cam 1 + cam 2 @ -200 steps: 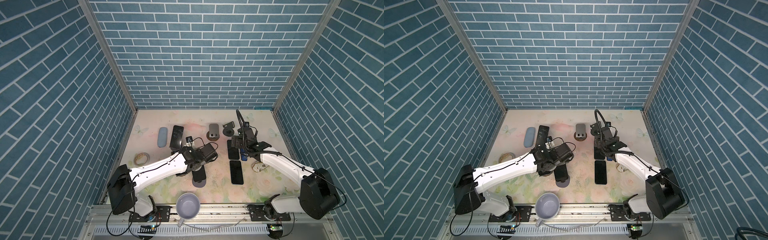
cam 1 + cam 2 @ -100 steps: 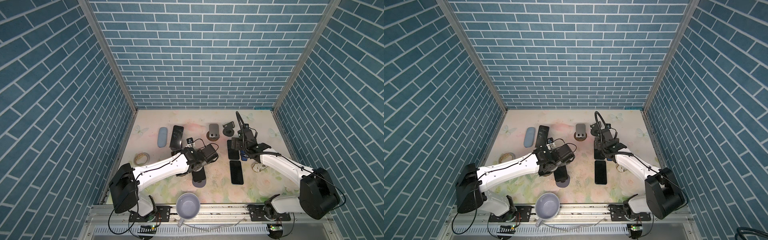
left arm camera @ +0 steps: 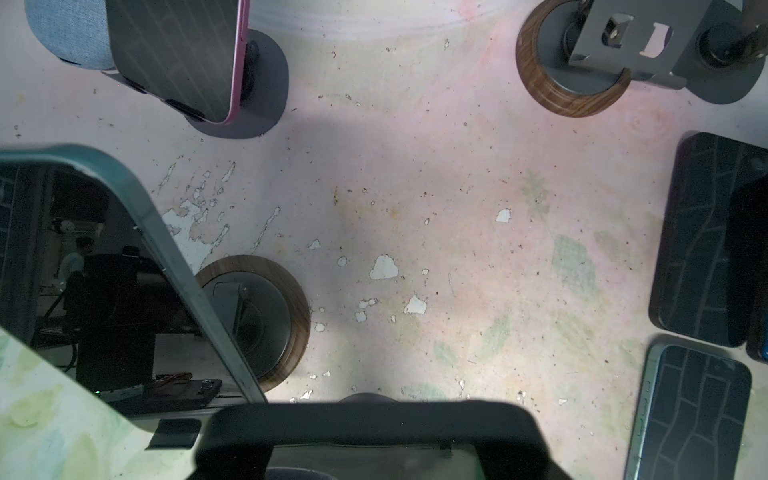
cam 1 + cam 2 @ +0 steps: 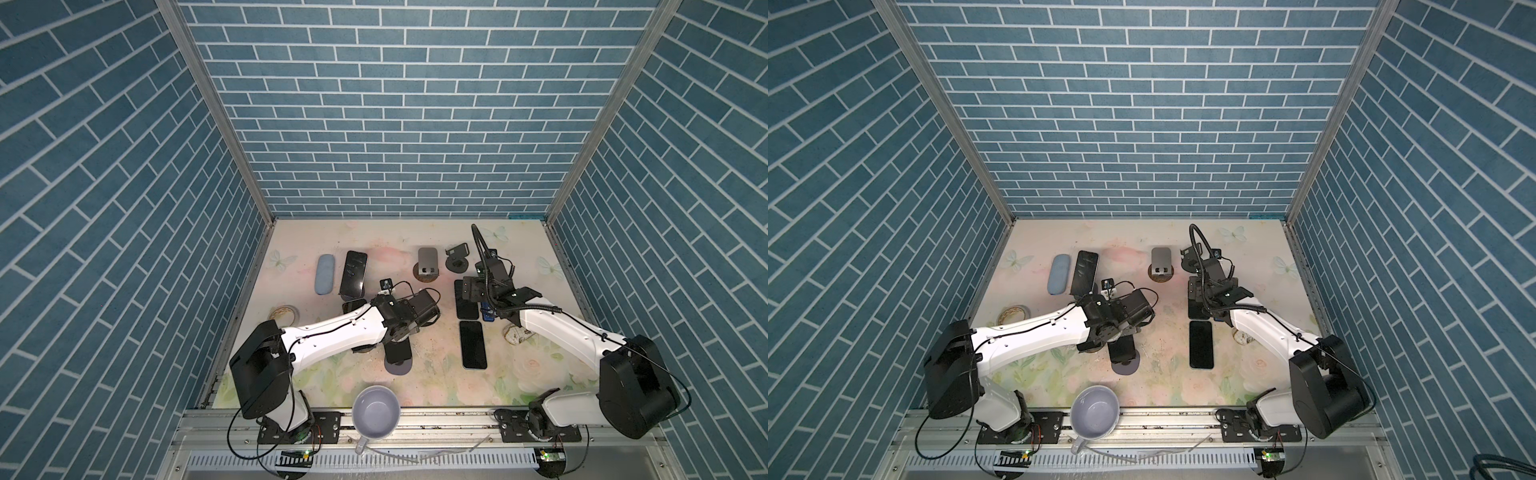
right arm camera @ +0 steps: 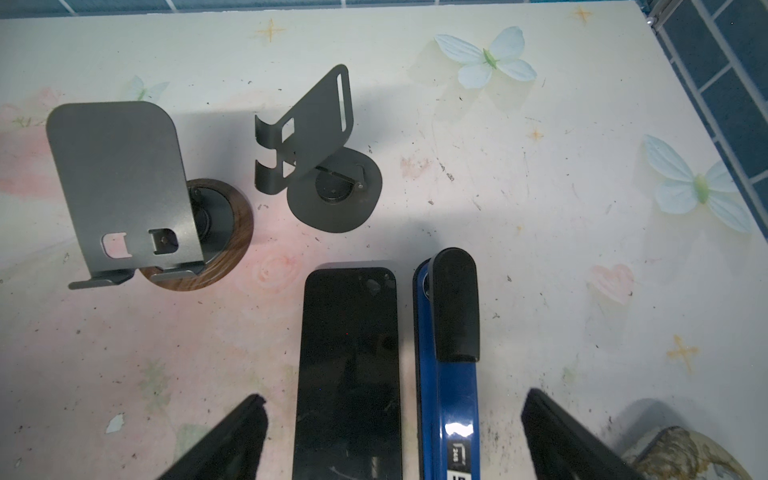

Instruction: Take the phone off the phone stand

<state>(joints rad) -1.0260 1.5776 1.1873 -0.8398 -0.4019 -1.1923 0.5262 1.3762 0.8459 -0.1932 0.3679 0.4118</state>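
A black-cased phone leans on a phone stand with a grey base in the near middle of the table, seen in both top views. My left gripper hangs right over its upper end. In the left wrist view the phone's top edge spans the gap and the left gripper is closing on its two sides. The phone still rests on the stand. My right gripper stands open, low over a flat black phone and a blue stapler, holding nothing.
A teal-edged phone on a wooden-based stand and a pink-edged phone on a grey stand sit close to the left gripper. Two bare stands are at the back. A mug sits on the front rail, a tape roll at left.
The left gripper's jaws have narrowed from wide open toward the sides of the black phone, and the gripper has sunk slightly toward it. The right arm has not moved.
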